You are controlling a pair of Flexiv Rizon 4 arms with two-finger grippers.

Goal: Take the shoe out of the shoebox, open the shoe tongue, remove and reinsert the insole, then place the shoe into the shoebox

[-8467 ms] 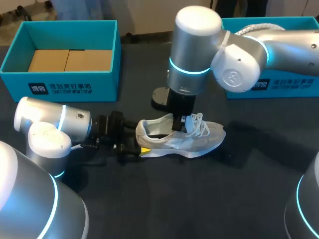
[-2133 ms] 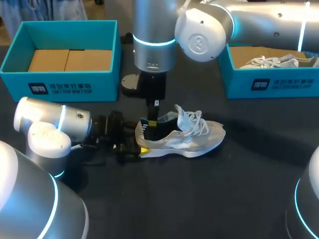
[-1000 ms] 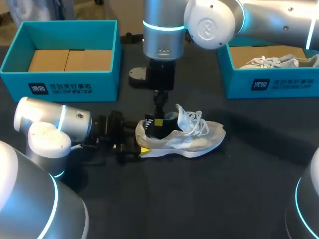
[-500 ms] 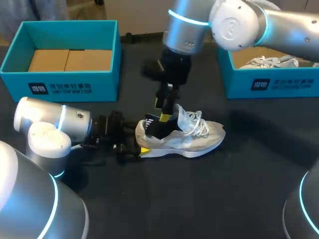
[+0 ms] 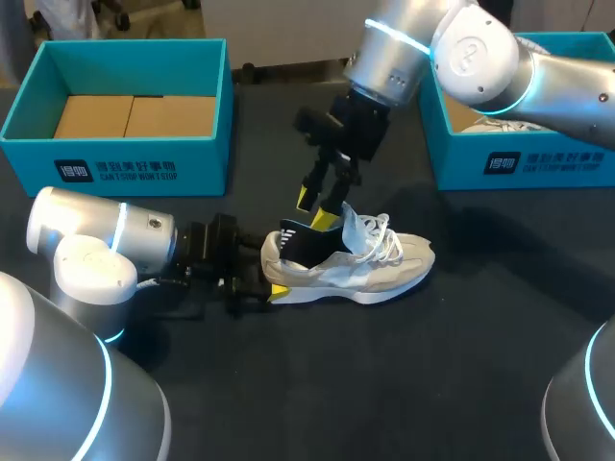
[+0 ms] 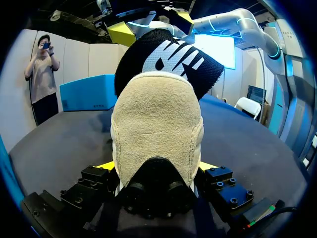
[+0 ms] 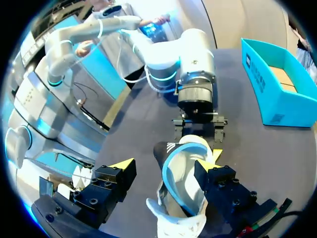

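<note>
The beige shoe [image 5: 357, 264] stands on the dark table [image 5: 461, 384] between the 2 teal boxes, toe toward the robot's right and heel toward its left; it is out of both boxes. The left gripper [image 5: 260, 279] lies low on the table at the heel and is clamped on the shoe, 1 yellow-tipped finger on each side of the heel, as the left wrist view shows with the heel cup [image 6: 156, 124] filling the space between the fingers [image 6: 106, 165]. A black insole [image 5: 306, 240] with a white mark sticks up out of the shoe's opening at the heel end, partly in and partly out; in the left wrist view it rises well above the heel rim [image 6: 168, 58]. The white tongue [image 5: 354, 223] is pulled up and the laces [image 5: 386, 246] lie loose over the forefoot. The right arm [image 5: 480, 58] comes in from the right and reaches past the middle; the right gripper [image 5: 319, 204] hangs just above the insole's top edge with its fingers spread wide and nothing between them; in its own wrist view the 2 fingers [image 7: 123, 167] stand on either side of the shoe's opening [image 7: 184, 168] without touching it. The left shoebox [image 5: 144, 171] sits behind the left arm [image 5: 96, 240] and has a brown cardboard insert [image 5: 135, 115] on its floor; the right shoebox [image 5: 538, 165] is largely hidden by the right arm, but a white shoe can be seen inside it.
</note>
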